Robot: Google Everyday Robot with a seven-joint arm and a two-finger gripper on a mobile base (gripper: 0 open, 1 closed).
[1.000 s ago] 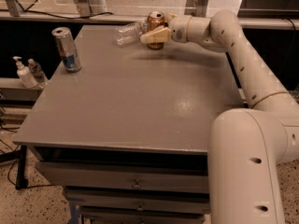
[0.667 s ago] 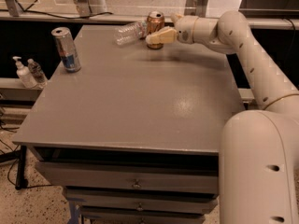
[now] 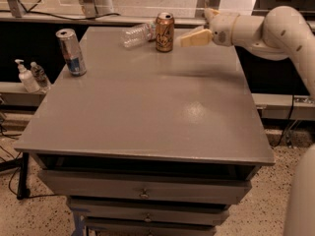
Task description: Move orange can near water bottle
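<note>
The can (image 3: 165,32) is standing upright at the far edge of the table (image 3: 147,112), a little right of the middle of that edge, with its silver top facing up. The bottle (image 3: 137,34) is lying on its side just left of the can, and its right end is reaching the can's side; whether the two are touching cannot be told. The gripper (image 3: 187,39) is hovering low over the table just right of the can, pointing at it, with a narrow gap between them. It is holding nothing, and it is wide open. The white arm (image 3: 275,26) is stretching in from the right edge. A blue can (image 3: 71,51) is standing upright near the table's far left corner, well apart from the pair. Left of the table, on a lower ledge, a pump bottle (image 3: 24,76) and a small bottle (image 3: 38,75) are standing side by side. Drawers (image 3: 142,193) are showing below the tabletop
</note>
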